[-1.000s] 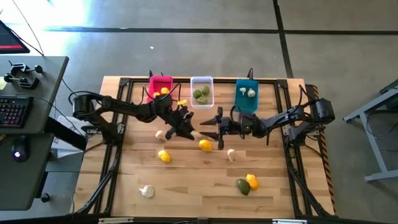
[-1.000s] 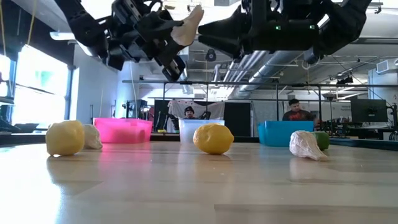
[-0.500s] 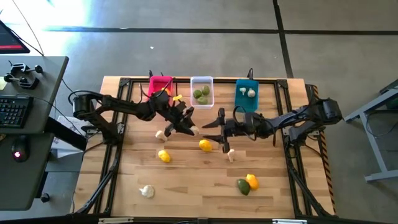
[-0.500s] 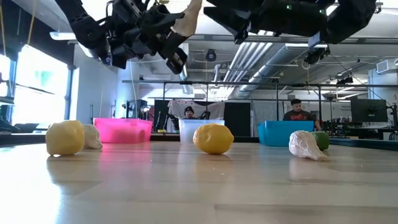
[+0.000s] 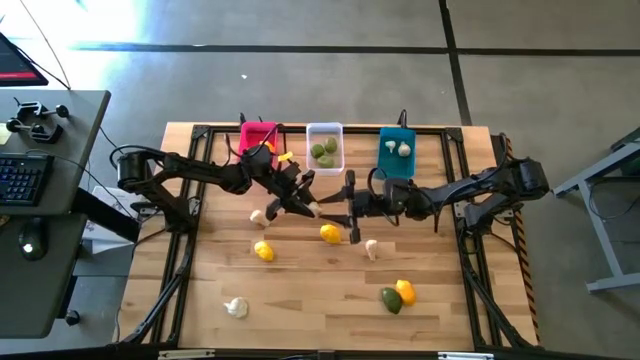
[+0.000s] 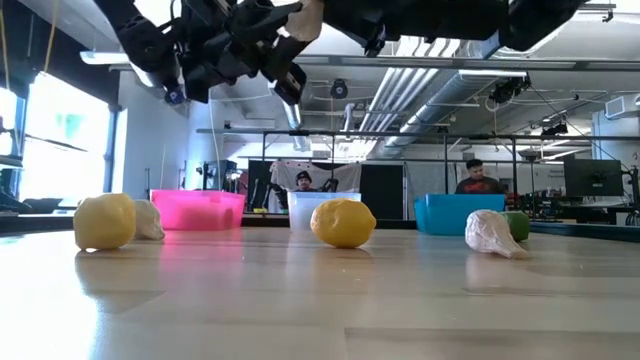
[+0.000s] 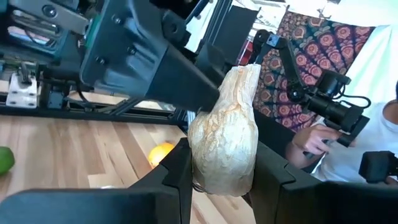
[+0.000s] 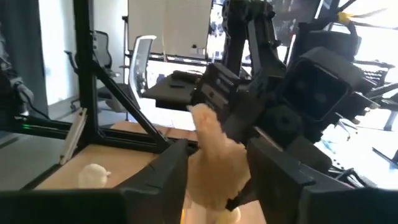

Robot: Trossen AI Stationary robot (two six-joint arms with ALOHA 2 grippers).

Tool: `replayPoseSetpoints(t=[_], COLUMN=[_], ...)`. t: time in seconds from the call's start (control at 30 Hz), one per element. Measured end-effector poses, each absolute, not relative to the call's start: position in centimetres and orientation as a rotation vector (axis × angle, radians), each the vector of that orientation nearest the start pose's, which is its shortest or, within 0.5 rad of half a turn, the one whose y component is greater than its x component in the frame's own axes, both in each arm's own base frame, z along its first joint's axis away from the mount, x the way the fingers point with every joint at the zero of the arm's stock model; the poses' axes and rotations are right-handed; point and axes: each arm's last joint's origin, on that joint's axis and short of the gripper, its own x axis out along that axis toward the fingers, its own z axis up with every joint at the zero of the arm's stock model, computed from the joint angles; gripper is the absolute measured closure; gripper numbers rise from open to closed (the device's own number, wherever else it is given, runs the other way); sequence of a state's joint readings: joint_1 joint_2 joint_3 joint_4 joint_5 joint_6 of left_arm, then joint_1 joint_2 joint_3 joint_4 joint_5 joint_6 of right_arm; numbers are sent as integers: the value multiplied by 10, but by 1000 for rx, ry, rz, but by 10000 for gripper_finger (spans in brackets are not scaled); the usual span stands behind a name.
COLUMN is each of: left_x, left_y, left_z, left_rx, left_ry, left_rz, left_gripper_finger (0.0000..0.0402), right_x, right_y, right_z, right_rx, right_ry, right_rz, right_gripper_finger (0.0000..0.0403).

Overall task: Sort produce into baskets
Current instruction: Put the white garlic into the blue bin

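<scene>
Holding: left gripper is pinched on an off-white garlic piece, one finger pressed to each side, the piece standing up past the fingertips.
Garlic position: raised above the middle of the wooden table, in front of the white basket and well clear of the tabletop; in the low view it sits at the very top edge.
Right gripper: fingers spread, facing the left gripper, one finger on each side of the same garlic piece. In the right wrist view the piece sits between those fingers; whether they touch it cannot be told.
Pink basket: at the far edge, on the left of the row, with a yellow piece inside.
White basket contents: green limes.
Teal basket: on the right of the row, with two garlic pieces inside.
Loose on the table, centre: a lemon just below the two grippers, another garlic piece near it on the right.
Loose on the table, left: a lemon, a garlic piece under the left arm, and one more garlic piece near the front edge.
Loose on the table, front right: a lime and a lemon, touching.
</scene>
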State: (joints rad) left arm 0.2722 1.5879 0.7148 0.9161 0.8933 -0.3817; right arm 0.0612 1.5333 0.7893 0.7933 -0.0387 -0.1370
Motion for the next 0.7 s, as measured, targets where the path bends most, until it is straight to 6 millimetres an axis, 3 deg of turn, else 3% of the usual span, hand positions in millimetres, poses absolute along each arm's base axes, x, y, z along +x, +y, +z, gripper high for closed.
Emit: replayPoseSetpoints(t=[0.3, 0.7], left_x=[309, 310], left_y=[64, 71], left_z=[219, 214], left_rx=[-285, -119], left_ry=[86, 61], left_rz=[-574, -406], left_gripper_finger=[298, 181], right_x=[327, 319], right_y=[21, 20], right_z=[250, 254], right_rx=[-141, -124], right_ry=[-49, 24], right_rz=[85, -33], right_gripper_finger=[391, 397])
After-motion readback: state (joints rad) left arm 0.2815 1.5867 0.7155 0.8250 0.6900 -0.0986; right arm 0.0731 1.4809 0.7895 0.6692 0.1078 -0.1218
